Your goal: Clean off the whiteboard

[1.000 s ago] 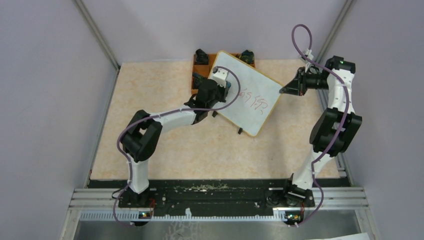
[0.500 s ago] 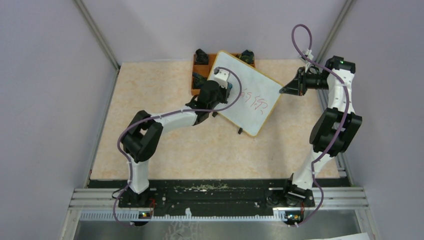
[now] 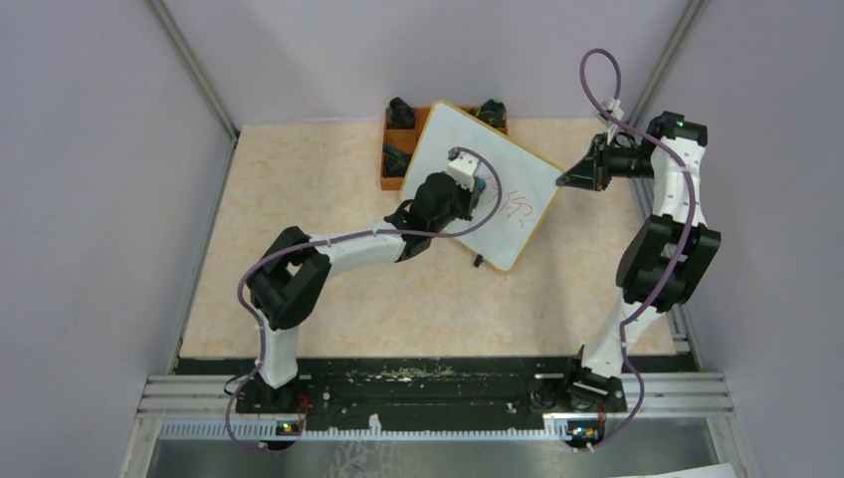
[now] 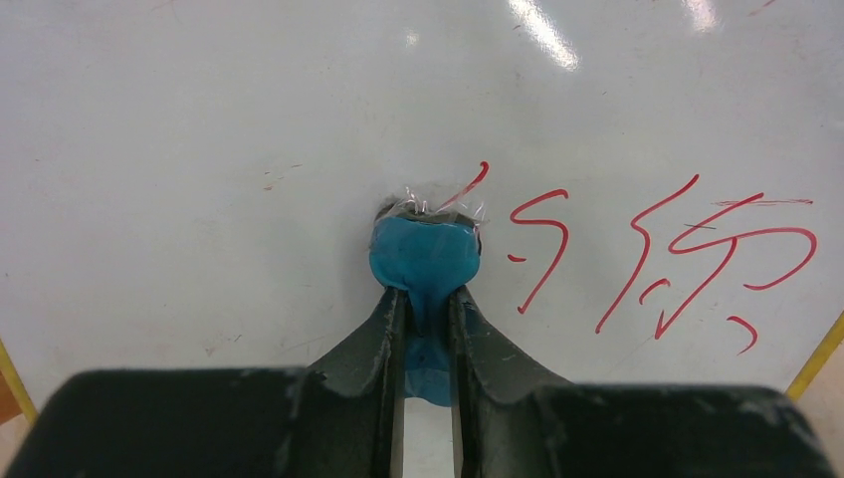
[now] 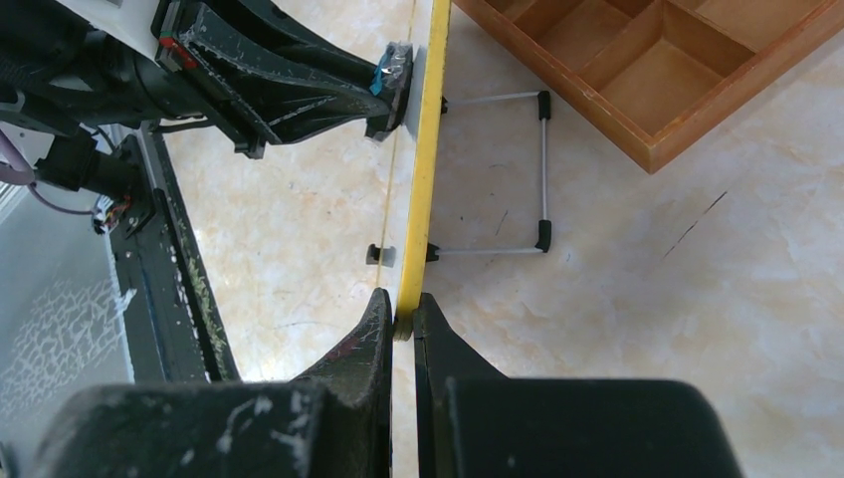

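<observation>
The whiteboard, white with a yellow frame, stands tilted at the back of the table. Red characters mark its right part; they also show in the top view. My left gripper is shut on a blue eraser whose end presses on the board at the left end of the writing; it also shows in the top view. My right gripper is shut on the board's yellow edge; in the top view this gripper is at the board's right corner.
An orange-brown wooden tray with compartments sits behind the board, partly hidden; it also shows in the right wrist view. The board's wire stand with black feet rests on the beige table. Grey walls close in both sides.
My left gripper has moved right across the board with the eraser. The leftmost red strokes are now partly hidden. The right arm has not moved.
</observation>
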